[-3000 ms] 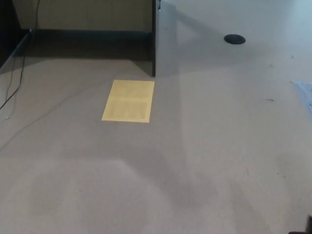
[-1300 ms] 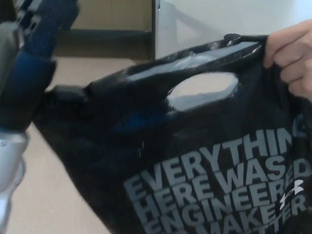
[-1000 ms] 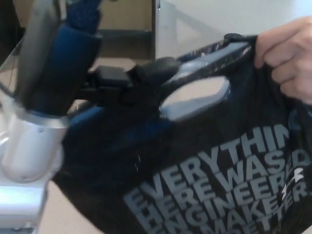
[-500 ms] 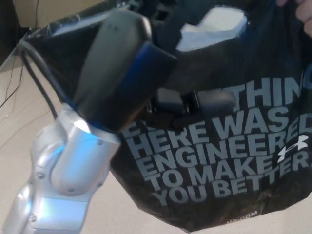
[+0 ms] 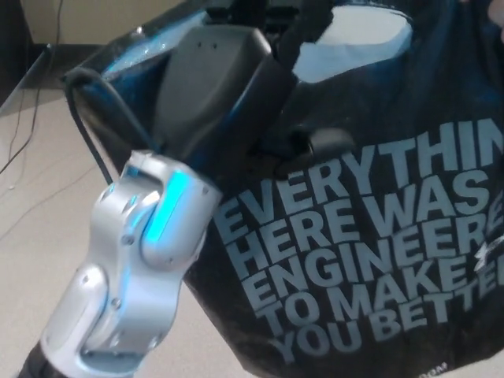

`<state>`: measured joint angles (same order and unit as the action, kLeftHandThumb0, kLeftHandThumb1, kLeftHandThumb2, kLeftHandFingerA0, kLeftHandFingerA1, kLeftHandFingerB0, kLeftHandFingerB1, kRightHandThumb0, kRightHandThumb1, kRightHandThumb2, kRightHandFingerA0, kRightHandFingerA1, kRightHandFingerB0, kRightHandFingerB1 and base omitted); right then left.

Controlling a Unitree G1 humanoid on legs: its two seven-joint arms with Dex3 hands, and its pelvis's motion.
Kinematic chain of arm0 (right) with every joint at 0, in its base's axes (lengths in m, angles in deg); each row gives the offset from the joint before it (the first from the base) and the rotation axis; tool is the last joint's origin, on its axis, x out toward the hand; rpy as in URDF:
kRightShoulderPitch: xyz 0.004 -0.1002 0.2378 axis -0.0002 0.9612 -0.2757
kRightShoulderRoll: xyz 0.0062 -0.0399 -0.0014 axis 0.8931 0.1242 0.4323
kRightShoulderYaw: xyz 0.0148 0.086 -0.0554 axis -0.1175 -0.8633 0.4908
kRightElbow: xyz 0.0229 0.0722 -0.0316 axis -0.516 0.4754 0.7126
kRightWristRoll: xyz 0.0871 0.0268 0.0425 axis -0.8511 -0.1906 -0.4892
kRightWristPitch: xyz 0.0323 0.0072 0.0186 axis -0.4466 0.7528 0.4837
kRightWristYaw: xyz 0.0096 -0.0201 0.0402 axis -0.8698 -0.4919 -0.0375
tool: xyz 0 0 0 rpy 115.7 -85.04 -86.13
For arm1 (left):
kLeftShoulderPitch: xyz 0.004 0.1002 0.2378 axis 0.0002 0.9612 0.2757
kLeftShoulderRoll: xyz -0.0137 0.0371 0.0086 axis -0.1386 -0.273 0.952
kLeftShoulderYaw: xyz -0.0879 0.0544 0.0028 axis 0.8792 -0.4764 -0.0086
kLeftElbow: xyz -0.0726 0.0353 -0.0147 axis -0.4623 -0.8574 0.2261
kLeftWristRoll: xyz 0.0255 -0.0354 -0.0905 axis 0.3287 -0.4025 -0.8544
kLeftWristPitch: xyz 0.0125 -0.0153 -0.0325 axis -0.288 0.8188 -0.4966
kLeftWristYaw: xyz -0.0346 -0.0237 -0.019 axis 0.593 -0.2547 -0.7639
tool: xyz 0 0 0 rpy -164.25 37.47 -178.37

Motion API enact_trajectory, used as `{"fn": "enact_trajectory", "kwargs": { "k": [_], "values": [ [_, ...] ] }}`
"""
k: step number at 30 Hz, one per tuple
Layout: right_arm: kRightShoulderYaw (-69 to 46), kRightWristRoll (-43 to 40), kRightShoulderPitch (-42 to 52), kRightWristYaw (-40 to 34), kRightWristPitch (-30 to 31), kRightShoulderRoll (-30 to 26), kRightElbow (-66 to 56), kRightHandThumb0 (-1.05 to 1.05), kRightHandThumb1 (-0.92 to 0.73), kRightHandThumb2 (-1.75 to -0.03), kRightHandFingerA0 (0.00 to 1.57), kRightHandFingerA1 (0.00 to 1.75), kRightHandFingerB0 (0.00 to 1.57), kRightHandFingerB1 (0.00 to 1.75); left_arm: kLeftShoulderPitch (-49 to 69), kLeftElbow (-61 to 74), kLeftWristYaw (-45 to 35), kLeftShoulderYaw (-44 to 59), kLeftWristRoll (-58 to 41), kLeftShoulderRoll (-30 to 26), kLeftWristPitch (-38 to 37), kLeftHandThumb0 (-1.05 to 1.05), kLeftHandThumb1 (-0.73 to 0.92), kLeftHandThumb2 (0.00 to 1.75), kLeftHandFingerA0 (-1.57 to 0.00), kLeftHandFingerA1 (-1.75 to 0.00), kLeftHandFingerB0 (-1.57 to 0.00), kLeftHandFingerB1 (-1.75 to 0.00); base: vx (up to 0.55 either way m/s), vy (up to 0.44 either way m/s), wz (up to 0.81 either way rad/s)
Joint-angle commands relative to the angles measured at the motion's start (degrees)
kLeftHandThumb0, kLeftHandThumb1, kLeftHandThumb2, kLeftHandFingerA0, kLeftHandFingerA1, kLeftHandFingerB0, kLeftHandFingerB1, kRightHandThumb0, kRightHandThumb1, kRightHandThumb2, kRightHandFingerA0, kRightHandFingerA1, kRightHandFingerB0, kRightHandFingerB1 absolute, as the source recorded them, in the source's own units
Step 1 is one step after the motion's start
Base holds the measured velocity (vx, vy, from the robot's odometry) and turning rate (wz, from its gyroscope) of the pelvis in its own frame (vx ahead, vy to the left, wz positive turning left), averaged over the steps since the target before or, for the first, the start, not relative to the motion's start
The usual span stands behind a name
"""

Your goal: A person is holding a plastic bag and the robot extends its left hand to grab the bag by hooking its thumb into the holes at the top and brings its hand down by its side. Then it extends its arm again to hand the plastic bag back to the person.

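Observation:
A black plastic bag [image 5: 378,260] with grey lettering fills the right and middle of the head view. Its cut-out handle hole [image 5: 354,39] shows pale near the top edge. My left arm rises from the lower left, with a silver wrist [image 5: 150,236] lit cyan. My black left hand [image 5: 228,94] lies against the bag's upper left. One digit [image 5: 303,24] reaches up at the left end of the hole, and other fingers [image 5: 319,146] press on the bag's face below it. The bag hides how far the digit goes through. My right hand does not show.
A beige surface [image 5: 39,205] lies to the left and below, with a thin cable [image 5: 20,150] running over it. A dark wall base [image 5: 47,63] borders it at the upper left. A black cable [image 5: 87,118] loops off my left forearm.
My left hand has risen from the bag's left side to its top at the handle hole. The bag has shifted up and right. The person's hand has almost left the picture at the top right.

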<state>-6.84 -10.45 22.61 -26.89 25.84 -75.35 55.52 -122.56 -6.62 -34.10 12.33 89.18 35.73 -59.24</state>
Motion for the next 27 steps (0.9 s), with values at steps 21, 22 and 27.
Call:
{"fn": "enact_trajectory", "kwargs": {
  "k": [21,22,27],
  "values": [
    [-0.43,-0.93,0.7,0.72,-0.08,-1.05,-1.0,-0.5,-0.59,-0.87,0.52,0.59,0.33,0.48,-5.35,-7.44,22.45,-0.84,17.91,1.22,-3.93,-0.33,0.3,0.88,0.0,-0.49,0.0,-0.48,0.0,0.0,0.0],
    [-0.32,-0.66,0.56,0.48,-0.22,-1.14,-0.81,-0.5,-0.59,-0.87,0.53,0.6,0.33,0.48,-5.81,-7.89,22.7,-1.04,18.38,1.46,-3.78,-0.33,0.29,0.87,-0.01,-0.49,0.0,-0.47,0.0,0.0,0.0],
    [-0.22,-0.52,0.42,0.53,-0.25,-1.22,-0.78,-0.5,-0.59,-0.87,0.53,0.6,0.33,0.48,-7.46,-9.5,22.78,-1.7,18.79,3.05,-3.48,-0.59,0.51,0.55,-0.19,-0.33,-0.17,-0.27,0.0,0.0,0.0]
  ]
}}
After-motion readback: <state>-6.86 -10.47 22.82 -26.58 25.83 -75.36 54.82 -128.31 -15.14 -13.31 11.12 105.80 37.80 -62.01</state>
